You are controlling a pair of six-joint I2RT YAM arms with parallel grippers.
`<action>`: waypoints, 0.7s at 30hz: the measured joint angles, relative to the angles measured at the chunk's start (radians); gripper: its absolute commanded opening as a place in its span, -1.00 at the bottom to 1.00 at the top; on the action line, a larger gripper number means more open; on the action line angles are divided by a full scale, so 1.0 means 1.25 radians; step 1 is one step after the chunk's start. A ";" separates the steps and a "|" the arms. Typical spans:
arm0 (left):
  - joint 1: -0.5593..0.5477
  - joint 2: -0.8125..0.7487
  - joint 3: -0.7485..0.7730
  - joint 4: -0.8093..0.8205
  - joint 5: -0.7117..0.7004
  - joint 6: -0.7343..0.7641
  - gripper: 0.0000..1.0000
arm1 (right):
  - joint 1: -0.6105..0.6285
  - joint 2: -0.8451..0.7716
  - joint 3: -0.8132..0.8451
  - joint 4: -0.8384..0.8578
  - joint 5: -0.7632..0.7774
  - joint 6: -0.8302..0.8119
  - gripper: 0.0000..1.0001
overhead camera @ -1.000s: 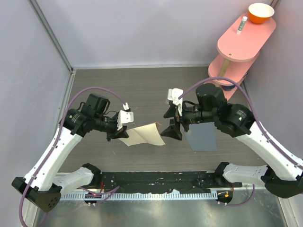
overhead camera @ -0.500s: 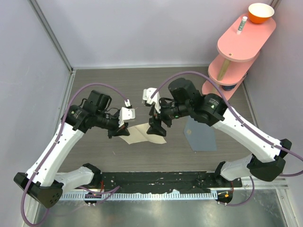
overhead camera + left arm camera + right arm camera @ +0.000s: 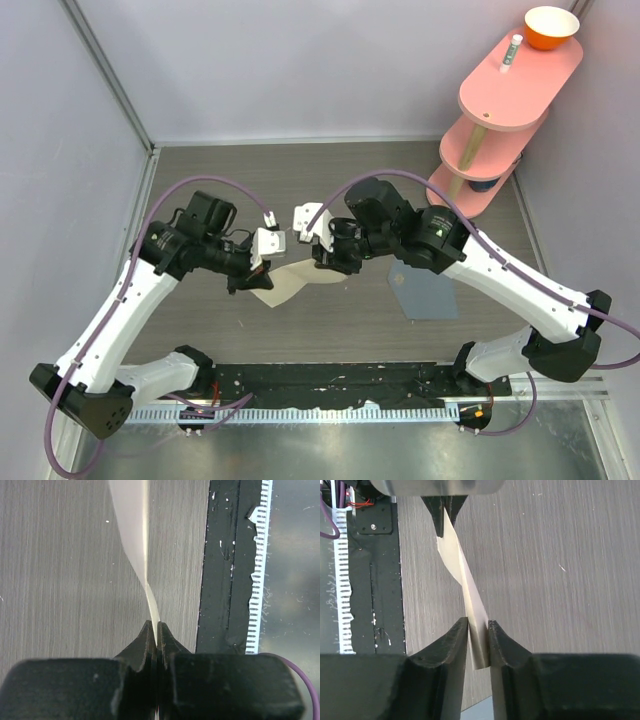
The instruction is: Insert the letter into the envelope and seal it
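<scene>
The letter (image 3: 288, 284), a tan sheet, hangs above the table between my two grippers. My left gripper (image 3: 251, 284) is shut on its left edge; in the left wrist view the sheet (image 3: 131, 525) rises twisted out of the closed tips (image 3: 154, 629). My right gripper (image 3: 326, 262) has its jaws drawn in on the sheet's right edge (image 3: 470, 595), and the paper touches both pads (image 3: 478, 629). The left gripper (image 3: 445, 507) shows at the top of the right wrist view. The blue-grey envelope (image 3: 430, 293) lies flat on the table to the right, partly under the right arm; its corner (image 3: 482, 712) shows below the right jaws.
A pink tiered shelf (image 3: 505, 95) stands at the back right with an orange bowl (image 3: 551, 27) and a small tube (image 3: 513, 48) on top. A black strip (image 3: 330, 385) runs along the table's near edge. Grey walls close in the left and back.
My right arm has swung left from above the envelope to the letter, and its jaws have narrowed from wide open onto the sheet's right edge. The left gripper has kept its hold.
</scene>
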 measured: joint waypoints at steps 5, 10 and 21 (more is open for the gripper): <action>0.000 0.012 0.008 -0.003 0.002 -0.003 -0.64 | 0.005 0.000 0.000 -0.015 0.019 -0.020 -0.99; 0.000 0.007 0.008 0.002 0.005 -0.039 0.07 | 0.005 -0.005 -0.014 -0.002 0.051 -0.022 -0.98; 0.027 -0.069 0.034 0.063 0.004 -0.169 0.16 | 0.006 -0.105 -0.095 0.057 0.116 -0.044 -0.98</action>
